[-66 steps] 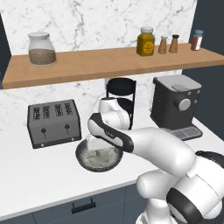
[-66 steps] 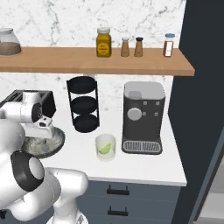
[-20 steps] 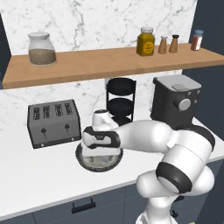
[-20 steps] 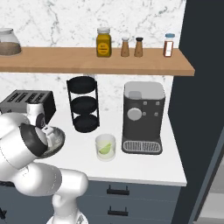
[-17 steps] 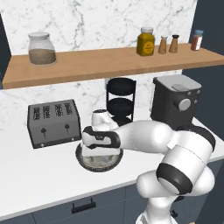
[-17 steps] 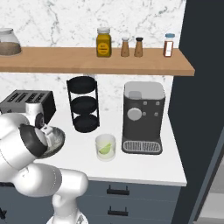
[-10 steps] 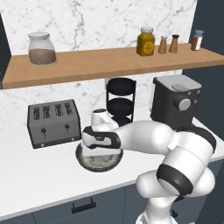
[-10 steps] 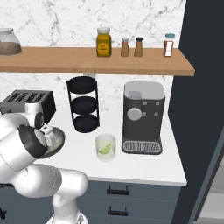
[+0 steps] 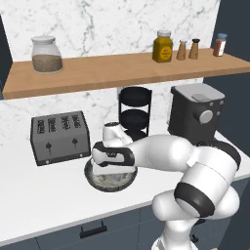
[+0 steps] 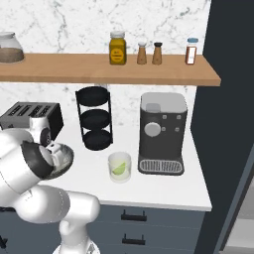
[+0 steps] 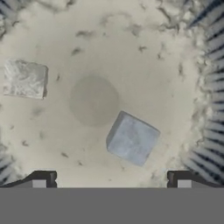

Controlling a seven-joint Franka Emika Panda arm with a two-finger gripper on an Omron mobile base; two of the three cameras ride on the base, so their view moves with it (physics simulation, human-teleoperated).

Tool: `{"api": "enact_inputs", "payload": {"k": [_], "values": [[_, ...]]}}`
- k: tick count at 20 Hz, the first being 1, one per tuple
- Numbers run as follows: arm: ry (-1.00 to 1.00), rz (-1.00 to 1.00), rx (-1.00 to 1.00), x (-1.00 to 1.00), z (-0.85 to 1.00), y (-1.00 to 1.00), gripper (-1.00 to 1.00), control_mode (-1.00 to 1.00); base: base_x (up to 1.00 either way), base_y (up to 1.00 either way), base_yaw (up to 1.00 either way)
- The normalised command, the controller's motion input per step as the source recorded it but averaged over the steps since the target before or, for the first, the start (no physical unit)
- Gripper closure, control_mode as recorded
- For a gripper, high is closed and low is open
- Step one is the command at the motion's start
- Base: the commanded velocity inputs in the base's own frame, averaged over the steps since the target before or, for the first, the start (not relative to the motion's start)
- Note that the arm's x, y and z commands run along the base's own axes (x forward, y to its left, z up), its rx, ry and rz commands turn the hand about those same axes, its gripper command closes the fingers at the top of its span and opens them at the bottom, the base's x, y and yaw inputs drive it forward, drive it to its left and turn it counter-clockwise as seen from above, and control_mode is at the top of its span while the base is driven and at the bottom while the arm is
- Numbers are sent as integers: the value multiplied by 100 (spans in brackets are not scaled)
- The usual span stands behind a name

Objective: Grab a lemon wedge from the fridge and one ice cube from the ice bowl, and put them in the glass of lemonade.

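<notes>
left base view: hand lowered over the ice bowl [image 9: 110, 177], which sits on the white counter [image 9: 39, 195] just in front of the toaster [image 9: 60, 137]; fingertips hidden behind the wrist here. coffee machine [image 9: 196, 116] well off to the right.

right base view: glass of lemonade [image 10: 119, 167] standing just left of the coffee machine's drip tray, with the lemon wedge [image 10: 118, 169] already showing green inside it, so by the look of it only the ice remains. dark fridge [image 10: 230, 99] side along the right edge. bowl mostly masked by the arm.

hand view: gripper [image 11: 111, 180] spread wide, nothing between the tips, looking straight down into the speckled bowl. nearer ice cube [image 11: 132, 138] sitting between the finger lines but right of centre and turned at an angle; second ice cube [image 11: 24, 78] well apart, upper left. best to nudge right until centred over the nearer cube, roll the wrist so the pads meet flat faces rather than corners, descend almost to the bowl floor, then close gently. likely slippery; a corner pinch could squirt it away.
</notes>
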Motion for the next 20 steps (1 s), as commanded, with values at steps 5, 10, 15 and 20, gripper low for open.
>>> {"api": "enact_inputs", "payload": {"k": [5,10,15,20], "values": [[0,0,0,12,-23,17,-100,-100,0,0,0],[-4,0,-2,0,0,11,-100,-100,0,0,0],[-11,0,-1,1,7,20,-100,-100,0,0,0],[-3,0,0,-1,17,-12,-100,-100,0,0,0]]}}
